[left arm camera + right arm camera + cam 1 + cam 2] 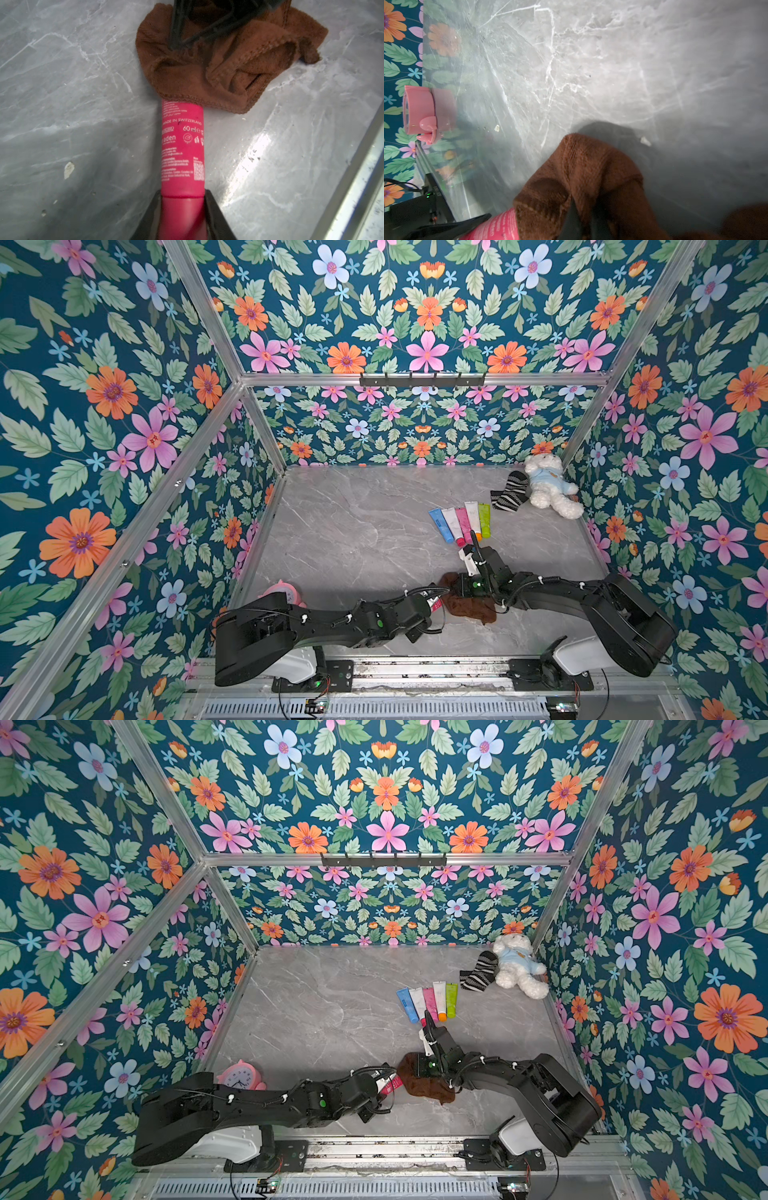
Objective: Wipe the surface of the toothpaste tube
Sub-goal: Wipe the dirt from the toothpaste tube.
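Observation:
A pink-red toothpaste tube (182, 145) with white print sticks out from my left gripper (182, 194), which is shut on its cap end. It lies low over the grey marble table (62, 104). The tube's far end is tucked under a brown cloth (218, 72). My right gripper (583, 205) is shut on that cloth (581, 170), which drapes over the tube (498, 226). In both top views the two grippers meet at the front middle of the table, with the cloth (469, 605) (428, 1085) between them and the tube (436, 605) (390, 1085) just left of it.
A row of several coloured tubes (459, 522) lies just behind the right arm. A striped sock (509, 491) and a white teddy bear (548, 485) lie in the back right corner. A pink alarm clock (241, 1077) stands by the left arm. A metal rail (415, 672) runs along the front.

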Controlling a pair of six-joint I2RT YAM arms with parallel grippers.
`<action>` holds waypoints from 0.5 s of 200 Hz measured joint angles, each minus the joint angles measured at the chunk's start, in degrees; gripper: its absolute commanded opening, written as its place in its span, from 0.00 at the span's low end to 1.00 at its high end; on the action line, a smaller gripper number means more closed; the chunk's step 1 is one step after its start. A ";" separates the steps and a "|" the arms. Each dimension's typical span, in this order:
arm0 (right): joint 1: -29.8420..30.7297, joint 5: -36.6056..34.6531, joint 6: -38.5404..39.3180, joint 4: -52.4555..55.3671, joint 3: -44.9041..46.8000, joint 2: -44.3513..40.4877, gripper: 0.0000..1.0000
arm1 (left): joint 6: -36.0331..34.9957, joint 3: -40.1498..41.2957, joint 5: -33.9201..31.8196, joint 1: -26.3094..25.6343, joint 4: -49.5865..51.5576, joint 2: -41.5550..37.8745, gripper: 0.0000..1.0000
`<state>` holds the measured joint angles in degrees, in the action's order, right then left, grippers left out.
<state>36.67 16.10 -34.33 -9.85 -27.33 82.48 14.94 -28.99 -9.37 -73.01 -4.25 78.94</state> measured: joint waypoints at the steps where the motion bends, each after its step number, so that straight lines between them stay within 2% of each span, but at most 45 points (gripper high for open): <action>1: 0.22 0.00 0.00 0.02 0.02 -0.13 0.00 | 0.00 -0.02 0.02 0.00 0.00 0.00 0.00; 60: 8.87 2.10 -4.22 -5.97 0.61 0.37 0.00 | 0.02 -0.09 0.24 -0.04 1.38 0.63 0.00; 100: 9.88 4.48 -7.17 -13.92 1.90 3.72 0.00 | 0.07 -0.02 0.28 -0.04 3.10 0.35 0.00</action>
<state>46.54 20.58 -41.50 -23.77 -25.43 86.19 15.00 -29.02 -9.08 -73.06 -1.15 79.29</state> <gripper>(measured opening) 0.073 0.308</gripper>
